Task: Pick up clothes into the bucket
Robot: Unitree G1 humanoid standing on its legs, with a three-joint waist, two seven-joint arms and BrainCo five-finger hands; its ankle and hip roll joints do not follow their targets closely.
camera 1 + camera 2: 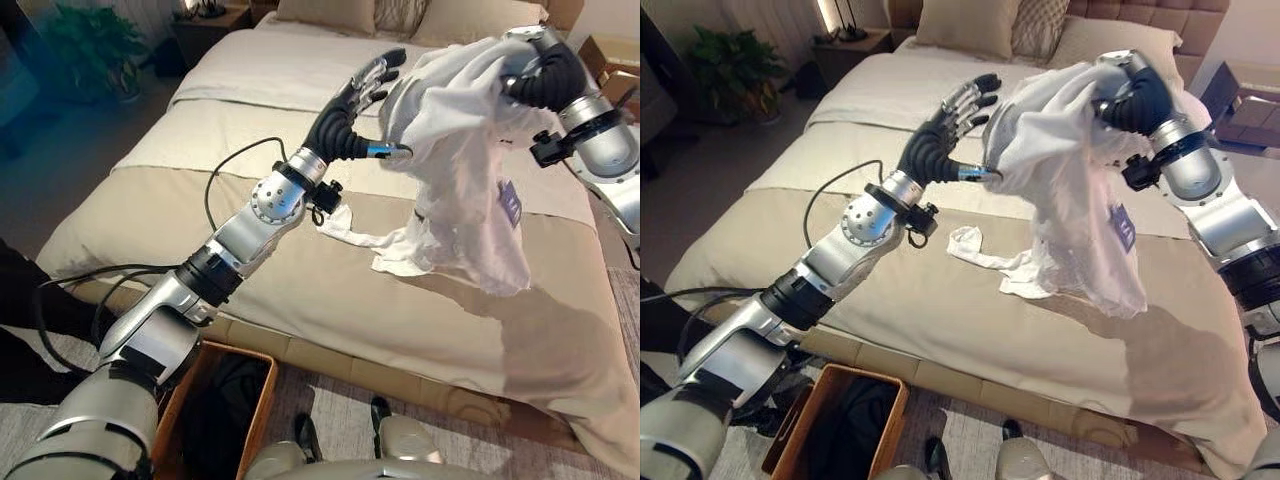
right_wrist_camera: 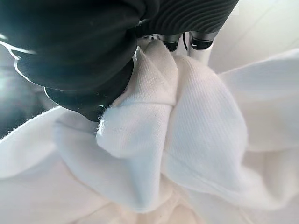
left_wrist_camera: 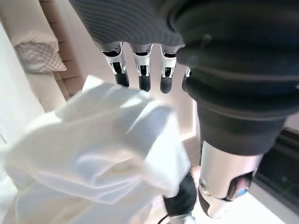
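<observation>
Nearest, the wicker bucket point(image 1: 262, 372) waits on the floor at the bed's point(image 1: 300, 290) foot. Beyond it the left hand point(image 1: 352, 108), fingers straight, is beside the white garment point(image 1: 465, 160); the right hand point(image 1: 1132, 92), clenched on the cloth, lifts it clear

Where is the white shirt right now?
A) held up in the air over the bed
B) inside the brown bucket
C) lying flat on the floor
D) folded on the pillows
A: the white shirt hangs lifted above the bed, bunched in the right hand, with the left hand beside it, fingers straight; the bucket stands on the floor below.
</observation>
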